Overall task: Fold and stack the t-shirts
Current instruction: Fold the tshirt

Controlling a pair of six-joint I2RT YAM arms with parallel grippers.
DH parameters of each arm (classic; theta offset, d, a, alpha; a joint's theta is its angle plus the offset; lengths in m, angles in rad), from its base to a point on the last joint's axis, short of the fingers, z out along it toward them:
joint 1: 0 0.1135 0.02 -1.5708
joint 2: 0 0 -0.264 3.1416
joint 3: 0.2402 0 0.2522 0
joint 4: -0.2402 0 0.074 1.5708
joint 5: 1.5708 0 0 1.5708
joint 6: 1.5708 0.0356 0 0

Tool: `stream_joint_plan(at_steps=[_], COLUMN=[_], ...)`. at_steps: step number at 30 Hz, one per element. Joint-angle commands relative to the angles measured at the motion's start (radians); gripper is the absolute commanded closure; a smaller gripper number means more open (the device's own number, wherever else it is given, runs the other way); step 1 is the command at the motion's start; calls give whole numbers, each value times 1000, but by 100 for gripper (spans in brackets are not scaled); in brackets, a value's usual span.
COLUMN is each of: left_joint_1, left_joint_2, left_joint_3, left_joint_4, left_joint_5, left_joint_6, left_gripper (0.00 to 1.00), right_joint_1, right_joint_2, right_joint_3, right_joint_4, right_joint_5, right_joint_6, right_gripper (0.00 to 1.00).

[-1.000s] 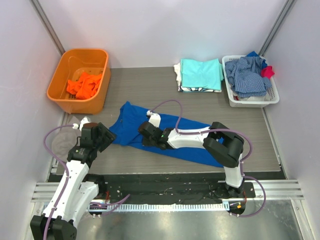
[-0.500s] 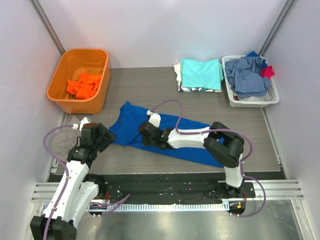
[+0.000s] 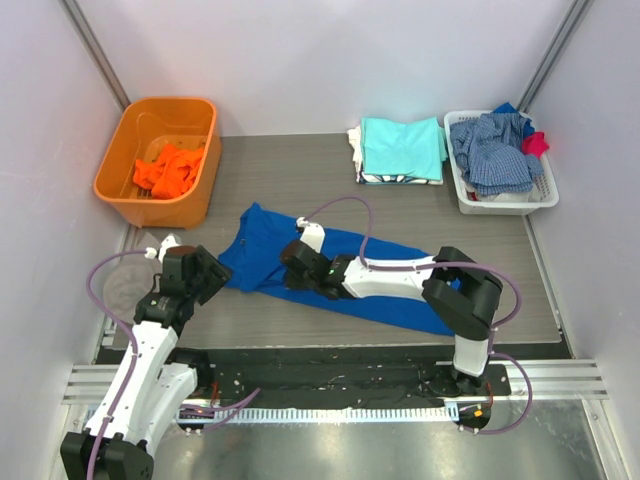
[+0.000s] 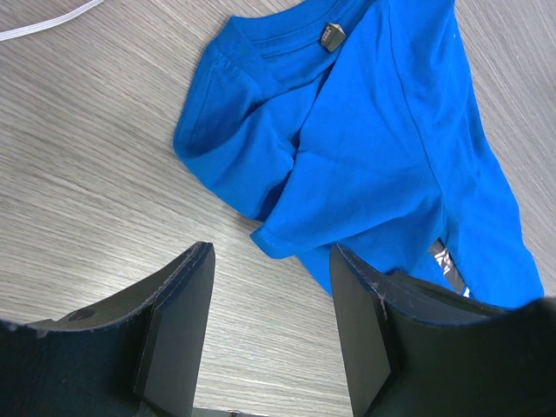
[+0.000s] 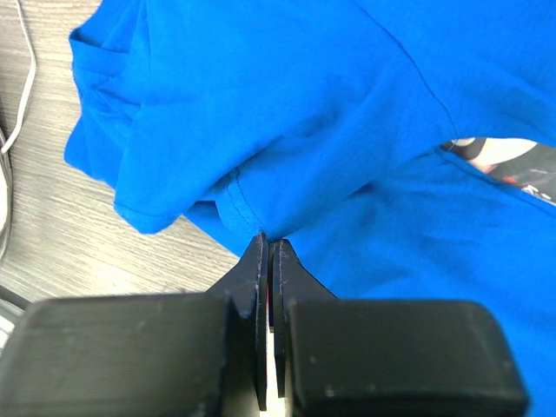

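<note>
A royal blue t-shirt (image 3: 262, 240) lies crumpled across the middle of the table, collar toward the left. My right gripper (image 3: 297, 262) is shut on a fold of its fabric (image 5: 261, 213) near the sleeve. My left gripper (image 3: 207, 270) is open and empty just left of the shirt's collar end; in the left wrist view (image 4: 269, 321) the shirt (image 4: 382, 139) lies beyond its fingers. A folded aqua t-shirt (image 3: 402, 147) tops a stack over a white one at the back. An orange t-shirt (image 3: 170, 170) lies in the orange bin (image 3: 128, 130).
A white basket (image 3: 505, 205) at the back right holds a blue-and-white checked garment (image 3: 492, 150) and a small red cloth (image 3: 537, 142). Purple cables loop over both arms. A white cable (image 4: 43, 24) lies on the table at the left.
My right gripper has risen slightly with the blue fabric in it. The left arm has not moved.
</note>
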Motion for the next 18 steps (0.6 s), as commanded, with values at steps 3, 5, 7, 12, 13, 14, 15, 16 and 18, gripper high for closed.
stream_joint_plan(at_steps=[3, 5, 7, 12, 13, 14, 15, 16, 18], left_joint_1=[0, -1, 0, 0, 0, -1, -1, -1, -1], left_joint_2=[-17, -20, -21, -14, -15, -14, -12, -11, -9], left_joint_3=[1, 1, 1, 3, 3, 3, 4, 4, 6], left_joint_4=[5, 5, 2, 6, 6, 9, 9, 9, 9], left_joint_5=[-8, -8, -9, -6, -4, -3, -1, -1, 0], left_joint_6=[-3, -3, -2, -5, -5, -6, -6, -8, -8], left_gripper=[40, 40, 40, 40, 40, 40, 40, 40, 40], right_joint_1=[25, 26, 34, 39, 39, 39, 39, 40, 40], right_joint_2=[-67, -79, -95, -131, -136, -145, -150, -154, -165], right_joint_3=[-36, -46, -63, -101, -104, -109, -113, -116, -121], right_joint_4=[0, -2, -5, -12, -15, -17, -20, -21, -29], right_joint_5=[30, 31, 36, 43, 45, 49, 51, 53, 59], right_joint_6=[4, 7, 12, 16, 18, 18, 18, 18, 15], right_gripper=[99, 99, 99, 99, 99, 99, 99, 99, 99])
